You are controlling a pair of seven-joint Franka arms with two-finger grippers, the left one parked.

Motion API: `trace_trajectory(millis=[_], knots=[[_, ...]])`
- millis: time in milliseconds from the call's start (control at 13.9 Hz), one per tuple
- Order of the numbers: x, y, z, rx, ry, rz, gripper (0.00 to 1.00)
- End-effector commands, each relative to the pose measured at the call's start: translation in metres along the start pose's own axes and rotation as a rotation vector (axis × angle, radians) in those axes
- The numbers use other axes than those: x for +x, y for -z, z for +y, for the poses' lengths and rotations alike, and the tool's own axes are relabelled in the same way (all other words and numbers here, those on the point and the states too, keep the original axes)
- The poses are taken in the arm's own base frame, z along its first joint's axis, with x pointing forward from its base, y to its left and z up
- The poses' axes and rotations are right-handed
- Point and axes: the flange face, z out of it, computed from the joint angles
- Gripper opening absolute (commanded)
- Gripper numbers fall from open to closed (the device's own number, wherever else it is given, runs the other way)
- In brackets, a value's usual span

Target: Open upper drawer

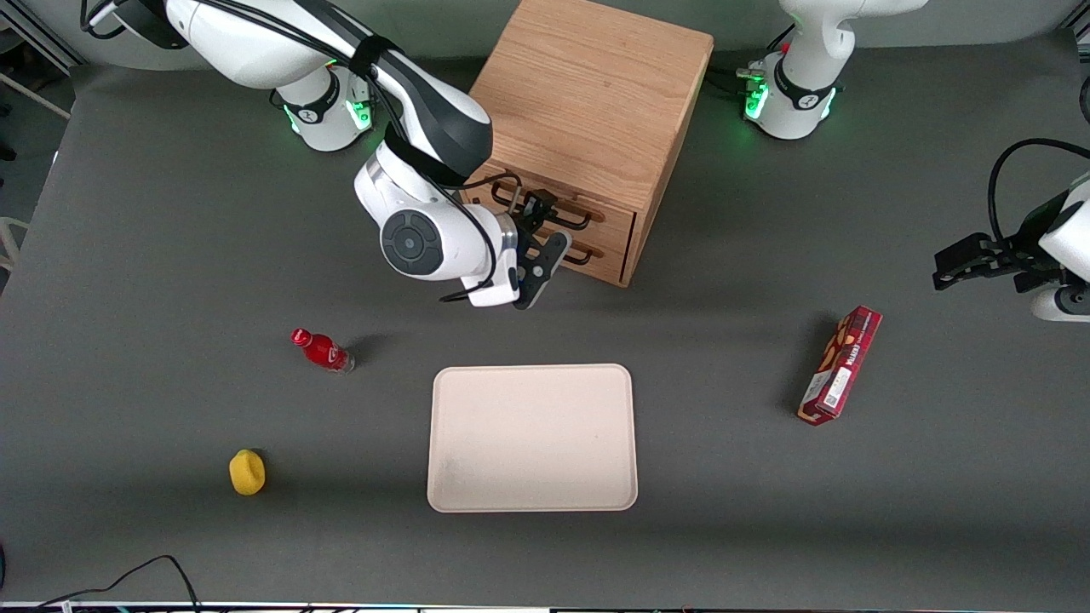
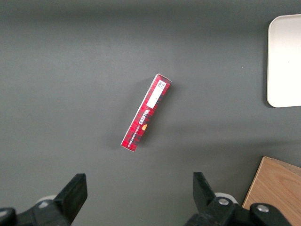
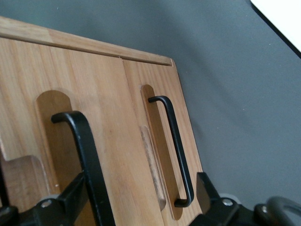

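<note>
The light-oak cabinet [image 1: 588, 94] stands at the back of the table. Its upper drawer [image 1: 610, 223] shows in the right wrist view [image 3: 108, 103] as the nearer front, with its black bar handle [image 3: 84, 141] close up. The matching lower drawer [image 3: 134, 94] has a thinner-looking handle [image 3: 176, 141]. The upper drawer is shut. My gripper [image 1: 538, 223] is right in front of the drawer fronts, at the upper handle [image 1: 569, 220]. It is open [image 3: 138, 207]: the upper handle's bar lies between the jaws, close against one finger [image 3: 70, 197], and is not clamped.
A cream tray [image 1: 532, 438] lies nearer the front camera than the cabinet. A red bottle [image 1: 322, 350] and a yellow object [image 1: 247, 472] lie toward the working arm's end. A red box [image 1: 839, 366] lies toward the parked arm's end, also in the left wrist view [image 2: 146, 113].
</note>
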Motion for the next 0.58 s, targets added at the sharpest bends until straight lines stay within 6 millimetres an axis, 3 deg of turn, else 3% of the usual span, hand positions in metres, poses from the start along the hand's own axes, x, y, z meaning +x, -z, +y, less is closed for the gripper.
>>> trace_trajectory(millis=[0,216,505], knots=[[0.005,-0.007,0.002,-0.021,0.014,0.008,1.0],[0.006,-0.008,0.023,-0.05,0.014,0.0,1.0],[0.017,0.017,0.045,-0.06,-0.006,0.057,1.0]])
